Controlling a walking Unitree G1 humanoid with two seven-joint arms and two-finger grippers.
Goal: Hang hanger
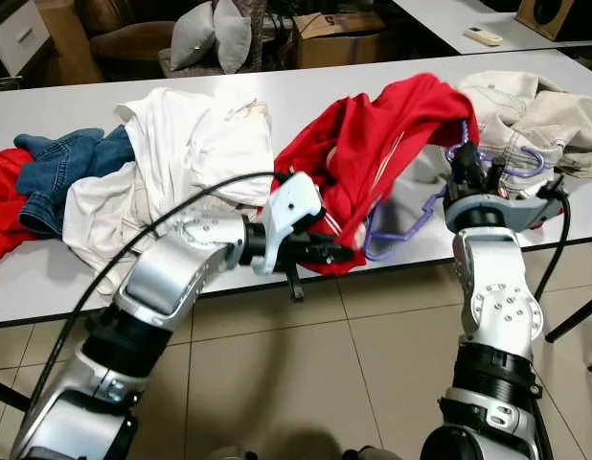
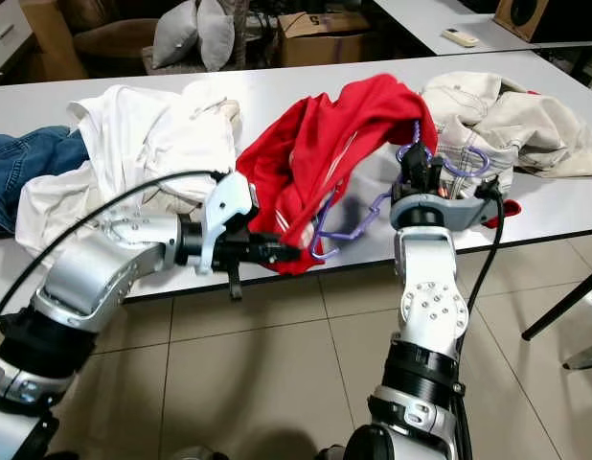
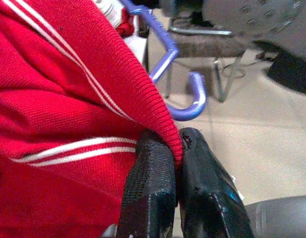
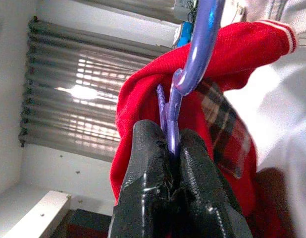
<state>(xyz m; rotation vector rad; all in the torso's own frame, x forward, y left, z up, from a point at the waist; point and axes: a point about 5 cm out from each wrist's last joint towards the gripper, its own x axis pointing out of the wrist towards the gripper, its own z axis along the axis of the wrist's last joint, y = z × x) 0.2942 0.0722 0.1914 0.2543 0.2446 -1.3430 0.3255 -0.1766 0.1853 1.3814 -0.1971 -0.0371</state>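
Tiled floor runs under a long white table (image 1: pixel 306 91) that carries heaps of laundry: a white pile (image 1: pixel 195 153), blue jeans (image 1: pixel 66 168) with more red cloth at the far left edge, and a cream garment (image 1: pixel 526 115) off to my right. Another table with a remote sits behind, along with cushions and a cardboard box.

Between my arms the red sweater (image 1: pixel 373 144) is lifted off the table and sags toward its front edge. My left pincer (image 3: pixel 175 148) is closed tight on the sweater's ribbed hem, the one with the thin white stripes, right at the table's edge. My right pincer (image 4: pixel 172 148) is clamped shut on the thin bar of the purple hanger (image 1: pixel 401 230), and it holds that bar up near the cream garment. Part of the hanger loops out below the sweater, and in my left wrist view the curved end of its arm shows just beyond the hem.

As I judge it, the task is only partly along. I have both things in hand, and the hanger is partly under the red cloth, but the sweater looks draped and bunched over it, not seated on its shoulders. I cannot tell how far the hanger has gone into the garment. What is left, I think, is to work the sweater properly onto the hanger, then find a rail or hook to hang it on; I see none from here.
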